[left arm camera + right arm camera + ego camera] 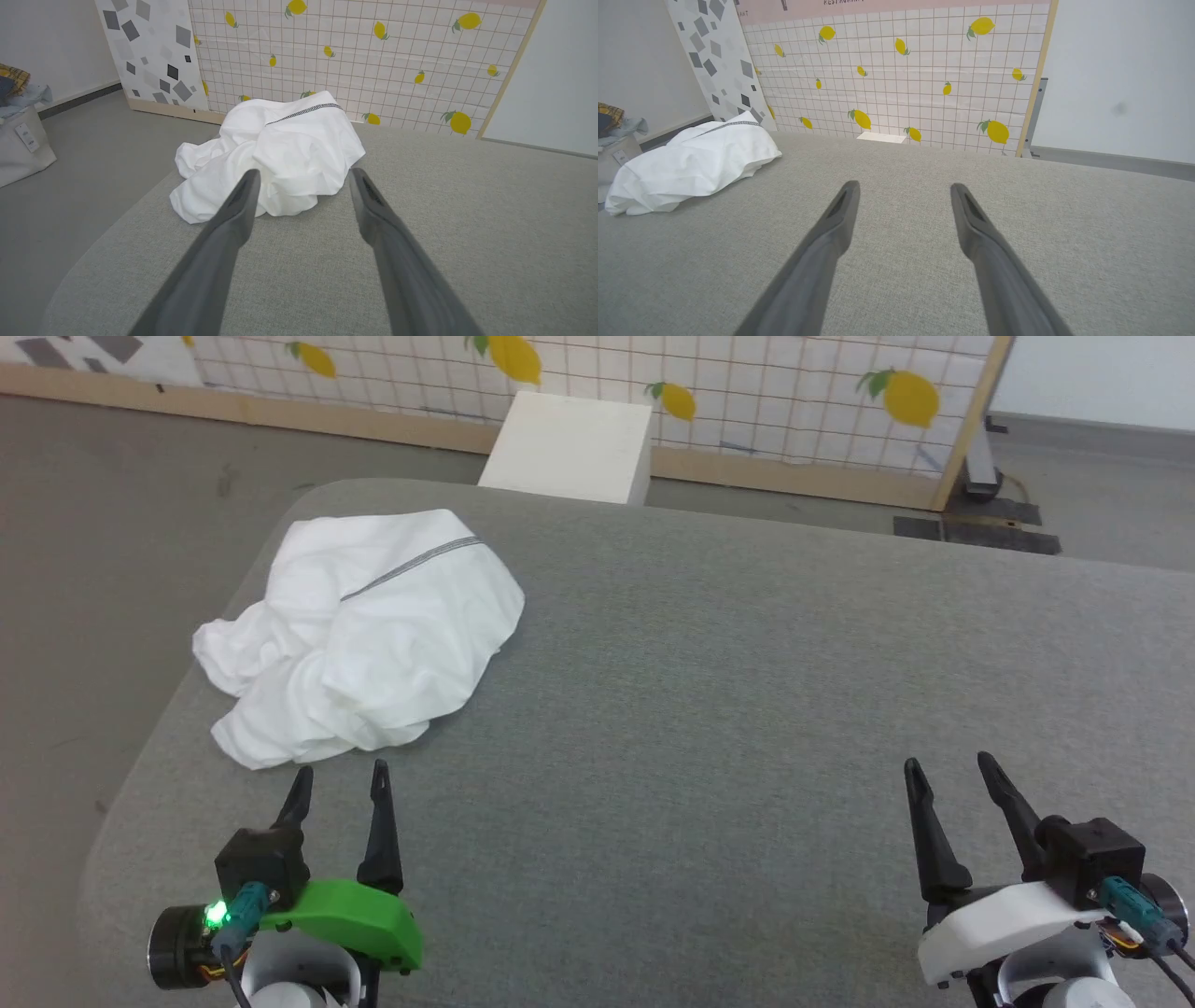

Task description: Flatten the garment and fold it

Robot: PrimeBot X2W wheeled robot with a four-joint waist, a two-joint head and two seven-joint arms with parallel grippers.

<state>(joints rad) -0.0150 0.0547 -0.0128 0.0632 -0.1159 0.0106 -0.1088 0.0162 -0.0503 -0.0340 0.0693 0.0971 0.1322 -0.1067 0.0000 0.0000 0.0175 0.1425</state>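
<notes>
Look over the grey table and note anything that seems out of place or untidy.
The garment lies crumpled in a heap by the far left corner of the table, not spread flat. Nothing looks spilled or damaged.

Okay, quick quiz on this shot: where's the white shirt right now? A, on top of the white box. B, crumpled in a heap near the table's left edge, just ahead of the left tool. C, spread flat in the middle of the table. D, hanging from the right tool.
B: the garment lies bunched on the grey table near its left edge, just beyond the open left tool; the right tool is open and empty.
</notes>
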